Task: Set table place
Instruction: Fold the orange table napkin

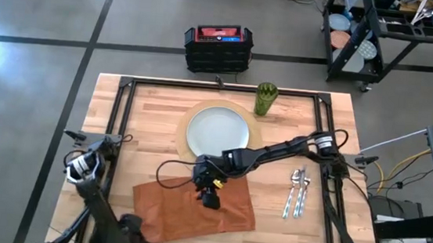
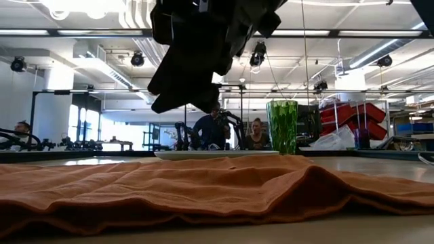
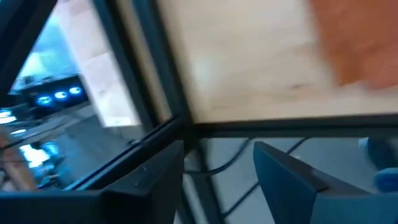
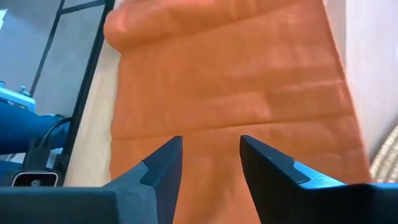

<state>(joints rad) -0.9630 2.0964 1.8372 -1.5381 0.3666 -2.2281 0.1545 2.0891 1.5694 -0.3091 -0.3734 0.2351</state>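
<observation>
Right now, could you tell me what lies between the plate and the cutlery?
In the high view, the right arm crosses above bare table between the plate and the cutlery.

- No text, label, brand or number can be read in any view.
- The red-topped black case (image 1: 217, 48) on the floor may carry a label, but it is too small to tell.
</observation>
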